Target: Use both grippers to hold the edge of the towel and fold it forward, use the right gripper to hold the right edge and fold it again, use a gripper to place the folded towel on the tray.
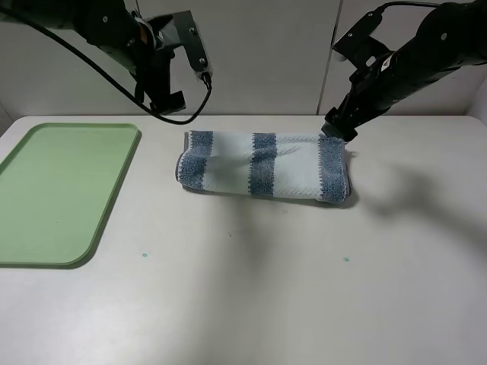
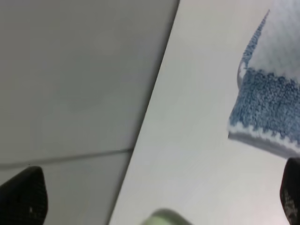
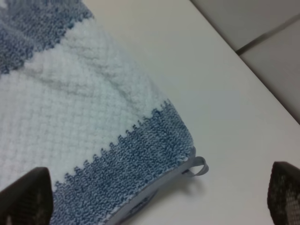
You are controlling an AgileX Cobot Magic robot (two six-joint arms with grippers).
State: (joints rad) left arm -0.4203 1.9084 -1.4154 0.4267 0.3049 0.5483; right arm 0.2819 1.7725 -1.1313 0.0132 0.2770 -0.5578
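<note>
Both claws spread, empty: right gripper [image 1: 337,129] by far-right corner of waffle-weave striped towel [image 1: 262,167], left gripper [image 1: 166,100] raised past its left end; flat rimmed green tray [image 1: 46,190] further left.

Left frame edge crops the tray [image 1: 46,190]; wrist views show only part of the towel [image 3: 70,117] and of each view's own end effector [image 2: 157,201], fingertips [image 2: 23,197] cropped at corners.

Two black jointed arms [image 1: 415,49], trailing black cable [image 1: 76,53], textured claw fingertips [image 3: 26,197]
</note>
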